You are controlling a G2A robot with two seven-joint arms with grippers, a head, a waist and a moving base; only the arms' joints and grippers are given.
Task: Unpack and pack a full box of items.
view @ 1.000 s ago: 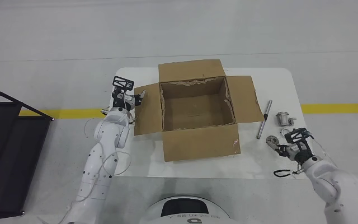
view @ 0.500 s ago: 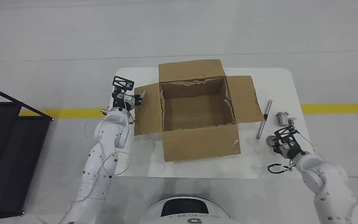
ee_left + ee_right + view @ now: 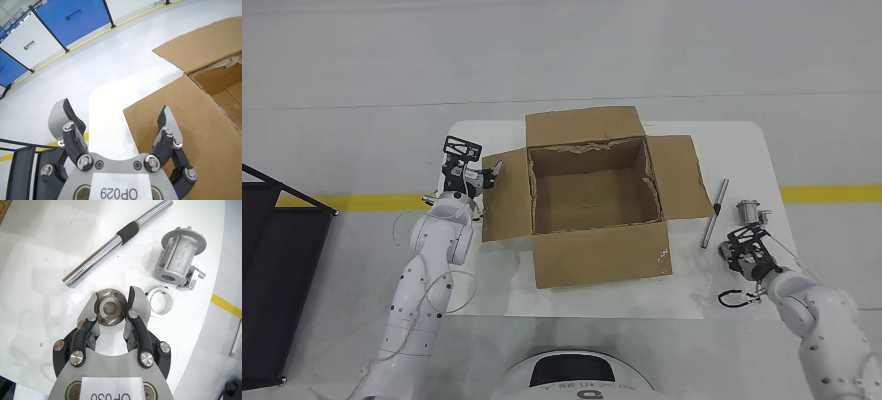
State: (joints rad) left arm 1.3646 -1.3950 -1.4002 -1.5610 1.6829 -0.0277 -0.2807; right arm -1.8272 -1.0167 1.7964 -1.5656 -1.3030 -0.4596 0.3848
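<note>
The box (image 3: 592,195) sat in the middle of the white counter (image 3: 507,290). All four of its flaps were folded out and lay flat. The inside was bare brown card.

The left end effector (image 3: 115,106) hung just over the edge of the box's left flap (image 3: 189,132). Its two fingers were spread wide, with nothing between them. In the top view, it (image 3: 474,160) was near the far left corner of the counter.

The right end effector (image 3: 114,292) was low over the counter, to the right of the box. Its fingers were pulled in narrow, and the black pads (image 3: 130,298) pressed on both sides of a round metal disc (image 3: 111,307). The disc had a raised middle and small holes near its rim.

A shiny ring (image 3: 160,305) lay just beside the disc. A long silver rod (image 3: 117,243) with a black band lay between these parts and the box. A grey metal drum (image 3: 177,260) lay on its side near the ring, touching a small block (image 3: 191,281).
</note>
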